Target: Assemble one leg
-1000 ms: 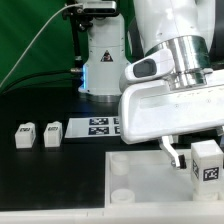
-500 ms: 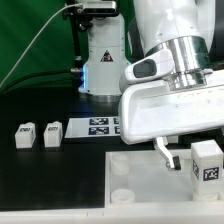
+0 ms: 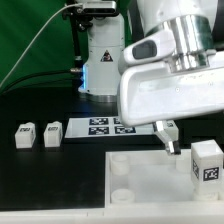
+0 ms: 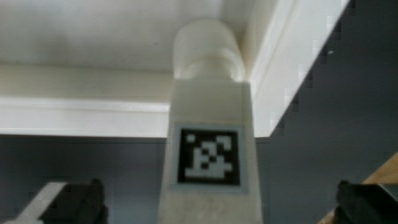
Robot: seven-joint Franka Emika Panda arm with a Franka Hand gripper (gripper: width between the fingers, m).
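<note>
A leg (image 3: 207, 160), a stubby white piece with a square tag, stands upright on the large white panel (image 3: 140, 185) at the exterior view's right. My gripper (image 3: 172, 140) hangs just above and to the left of it, open and empty. In the wrist view the same leg (image 4: 214, 130) stands between my two dark fingers (image 4: 71, 202), which are spread wide and do not touch it; my gripper (image 4: 222, 208) holds nothing. Two more legs (image 3: 23, 135) (image 3: 52, 133) lie on the black table at the left.
The marker board (image 3: 103, 126) lies behind the panel. A round socket (image 3: 122, 168) shows at the panel's near left corner. The arm's white base (image 3: 103, 60) stands at the back, before a green backdrop.
My gripper has risen nearly straight up, away from the leg on the panel. The leg stays standing where it was.
</note>
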